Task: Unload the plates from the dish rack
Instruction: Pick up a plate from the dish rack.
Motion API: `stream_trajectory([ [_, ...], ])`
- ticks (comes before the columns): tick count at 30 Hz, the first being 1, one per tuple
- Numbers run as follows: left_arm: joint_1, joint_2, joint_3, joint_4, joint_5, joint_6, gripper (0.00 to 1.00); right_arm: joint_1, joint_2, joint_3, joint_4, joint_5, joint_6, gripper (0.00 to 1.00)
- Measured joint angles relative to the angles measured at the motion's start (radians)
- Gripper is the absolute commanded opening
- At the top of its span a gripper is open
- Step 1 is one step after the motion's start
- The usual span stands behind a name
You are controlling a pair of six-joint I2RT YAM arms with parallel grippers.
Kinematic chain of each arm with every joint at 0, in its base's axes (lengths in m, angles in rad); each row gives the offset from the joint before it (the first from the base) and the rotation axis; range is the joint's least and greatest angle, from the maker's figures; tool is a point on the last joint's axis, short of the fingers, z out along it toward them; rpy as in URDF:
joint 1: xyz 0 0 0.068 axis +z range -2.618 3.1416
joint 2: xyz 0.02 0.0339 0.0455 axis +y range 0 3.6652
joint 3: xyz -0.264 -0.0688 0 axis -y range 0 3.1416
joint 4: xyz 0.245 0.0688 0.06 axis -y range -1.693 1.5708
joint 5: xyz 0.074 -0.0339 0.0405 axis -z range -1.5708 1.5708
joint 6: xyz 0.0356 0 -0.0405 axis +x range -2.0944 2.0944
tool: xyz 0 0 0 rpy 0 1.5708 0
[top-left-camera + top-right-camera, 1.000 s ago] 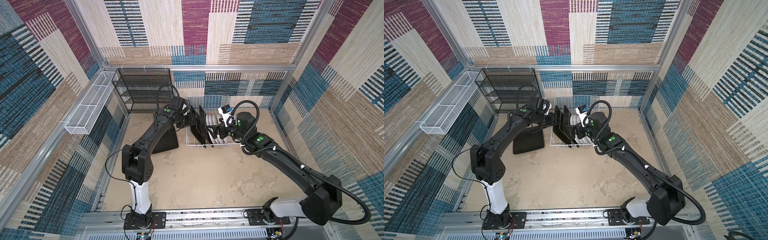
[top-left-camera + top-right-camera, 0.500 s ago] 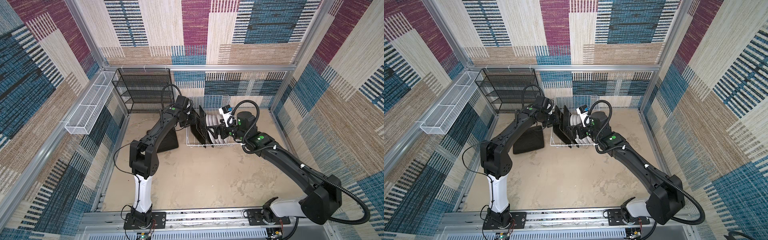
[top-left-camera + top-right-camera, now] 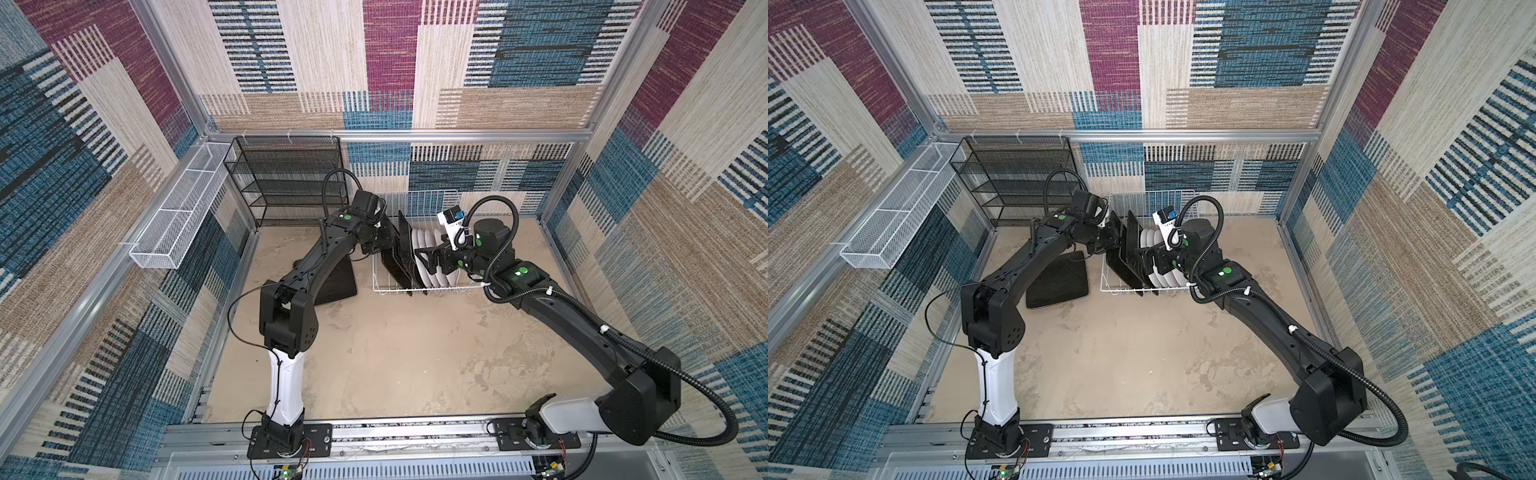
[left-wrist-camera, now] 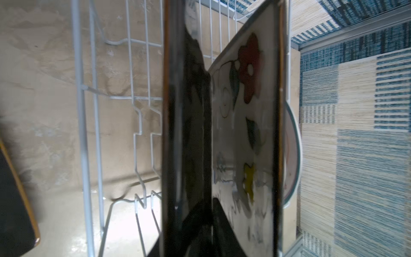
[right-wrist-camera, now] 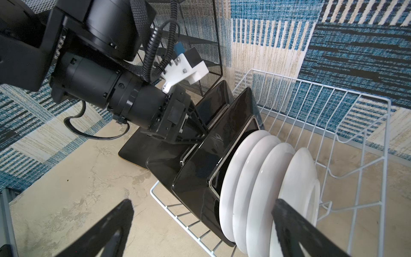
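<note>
The white wire dish rack [image 3: 424,198] [image 3: 1152,198] stands at the back of the floor in both top views. Two black-backed square plates and several white-backed round plates [image 3: 420,242] [image 5: 255,189] stand in it. My left gripper [image 3: 390,245] [image 4: 210,201] is shut on the upper edge of the leftmost square plate [image 5: 166,171] [image 4: 186,133]. Beside it a cream flowered face [image 4: 244,133] shows. My right gripper [image 3: 428,261] [image 5: 203,222] hangs open just above the round plates, touching nothing. Another square plate [image 3: 336,284] lies black side up left of the rack.
A black mesh shelf unit [image 3: 291,183] stands against the back wall, left of the rack. A long white mesh basket [image 3: 183,216] hangs on the left wall. Patterned walls and aluminium rails [image 3: 374,135] close the cell in on every side.
My left gripper's fingers have closed in on the square plate's edge and the left arm's elbow has swung right. The right arm and the plates have not moved.
</note>
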Motion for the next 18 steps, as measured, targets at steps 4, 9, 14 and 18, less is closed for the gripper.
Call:
stream_trajectory([
  [4,0.000,0.000,0.000,0.003,0.009,-0.013,0.13,0.000,-0.006,0.000,0.000,0.006,0.000,1.00],
  [9,0.000,0.002,0.000,0.006,0.021,-0.028,0.04,0.000,-0.019,-0.005,0.000,0.022,0.000,1.00],
  [14,0.000,0.000,-0.001,0.007,0.023,-0.029,0.00,0.000,-0.027,-0.009,-0.003,0.026,0.000,1.00],
  [18,0.000,-0.003,0.000,0.003,0.023,-0.029,0.00,-0.001,-0.031,-0.009,-0.003,0.031,0.000,1.00],
])
